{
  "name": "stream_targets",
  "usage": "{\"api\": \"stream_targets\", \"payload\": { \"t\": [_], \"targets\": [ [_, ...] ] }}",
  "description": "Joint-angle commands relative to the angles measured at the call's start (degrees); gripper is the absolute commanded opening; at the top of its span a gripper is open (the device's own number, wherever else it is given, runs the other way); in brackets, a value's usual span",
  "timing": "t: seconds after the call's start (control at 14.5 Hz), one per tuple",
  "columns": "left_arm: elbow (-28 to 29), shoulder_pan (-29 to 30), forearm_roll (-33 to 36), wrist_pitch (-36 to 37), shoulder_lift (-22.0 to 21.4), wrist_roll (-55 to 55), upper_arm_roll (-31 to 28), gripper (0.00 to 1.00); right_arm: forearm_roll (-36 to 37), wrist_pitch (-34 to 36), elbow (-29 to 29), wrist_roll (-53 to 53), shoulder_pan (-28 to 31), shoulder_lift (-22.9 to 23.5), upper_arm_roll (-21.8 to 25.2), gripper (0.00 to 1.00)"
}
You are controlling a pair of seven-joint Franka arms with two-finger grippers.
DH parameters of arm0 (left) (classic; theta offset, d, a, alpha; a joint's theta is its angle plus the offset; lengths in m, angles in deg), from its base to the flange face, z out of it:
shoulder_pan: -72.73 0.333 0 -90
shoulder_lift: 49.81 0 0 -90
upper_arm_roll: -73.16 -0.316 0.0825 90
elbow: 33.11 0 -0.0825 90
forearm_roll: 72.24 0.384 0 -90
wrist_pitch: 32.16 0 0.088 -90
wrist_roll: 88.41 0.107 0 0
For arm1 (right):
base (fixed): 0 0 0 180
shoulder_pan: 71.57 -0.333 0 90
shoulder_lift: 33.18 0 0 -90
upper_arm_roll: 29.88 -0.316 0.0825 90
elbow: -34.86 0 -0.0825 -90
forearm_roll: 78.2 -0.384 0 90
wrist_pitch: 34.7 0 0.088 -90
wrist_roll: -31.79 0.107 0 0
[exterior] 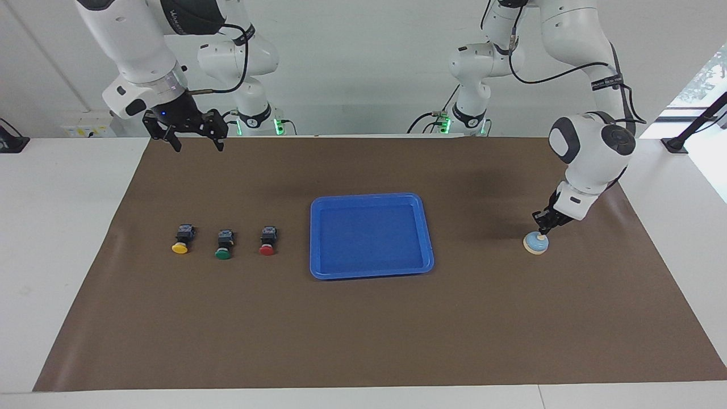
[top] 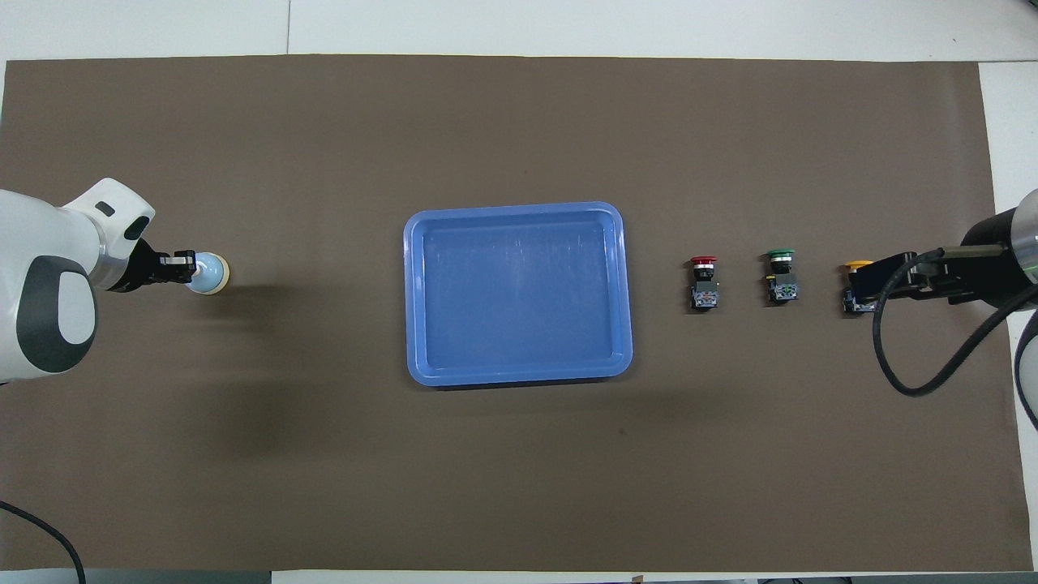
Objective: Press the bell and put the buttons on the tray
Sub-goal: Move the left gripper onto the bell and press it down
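The light blue bell (exterior: 535, 244) stands on the brown mat toward the left arm's end; it also shows in the overhead view (top: 214, 274). My left gripper (exterior: 542, 230) is shut, with its tips down on the bell's cream knob (top: 191, 264). The yellow button (exterior: 180, 243), green button (exterior: 224, 249) and red button (exterior: 267, 245) lie in a row toward the right arm's end. The blue tray (exterior: 372, 198) holds nothing. My right gripper (exterior: 196, 145) is open, raised high, and in the overhead view (top: 874, 280) it partly covers the yellow button (top: 853, 268).
The brown mat (exterior: 363, 329) covers most of the white table. The red button (top: 704, 284) is the one closest to the tray (top: 519, 209), with the green button (top: 780, 276) beside it.
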Motion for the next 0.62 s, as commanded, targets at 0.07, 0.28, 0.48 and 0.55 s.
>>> {"api": "stream_targets", "payload": {
  "t": [0.07,0.28,0.48,0.55],
  "targets": [
    [0.78,-0.35,0.41,-3.83,2.48,0.45,-0.09,0.0,-1.0,0.86,-0.01,-1.51,1.05,-0.27,-0.35,1.0],
    [0.6,0.0,0.5,-3.4,3.2,0.89,-0.09,0.0,-1.0,0.86,-0.01,-1.51,1.05,-0.27,-0.35,1.0],
    [-3.41,-0.26,0.5,1.76,2.93,0.89,-0.09,0.0,-0.91,0.86,-0.01,-1.51,1.05,-0.27,-0.35,1.0],
    [-8.57,-0.26,0.41,9.19,2.67,0.89,-0.09,0.0,-1.0,0.86,-0.01,-1.51,1.05,-0.27,-0.35,1.0]
  ]
}}
